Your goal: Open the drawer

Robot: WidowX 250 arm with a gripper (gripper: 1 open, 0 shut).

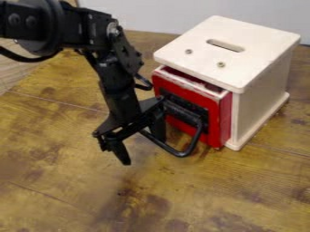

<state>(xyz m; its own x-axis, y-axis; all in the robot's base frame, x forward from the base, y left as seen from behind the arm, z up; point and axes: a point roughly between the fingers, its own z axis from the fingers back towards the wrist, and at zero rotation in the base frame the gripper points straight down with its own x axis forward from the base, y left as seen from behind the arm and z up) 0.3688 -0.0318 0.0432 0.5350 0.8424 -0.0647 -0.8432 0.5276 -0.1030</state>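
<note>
The drawer (194,101) has a red front with a black panel and sits in a cream-white box (248,68) at the right. It stands out a little from the box face. Its black loop handle (184,136) sticks out toward the front left. My black gripper (136,134) hangs just left of the handle, pointing down at the table. It is open: one finger (121,152) reaches down to the left, and the other lies against the handle loop. Whether that finger is hooked inside the loop is hard to tell.
The box's cream top has a slot (224,43) and two small screws. Worn wooden tabletop (72,190) stretches to the front and left. The black arm (72,36) comes in from the upper left.
</note>
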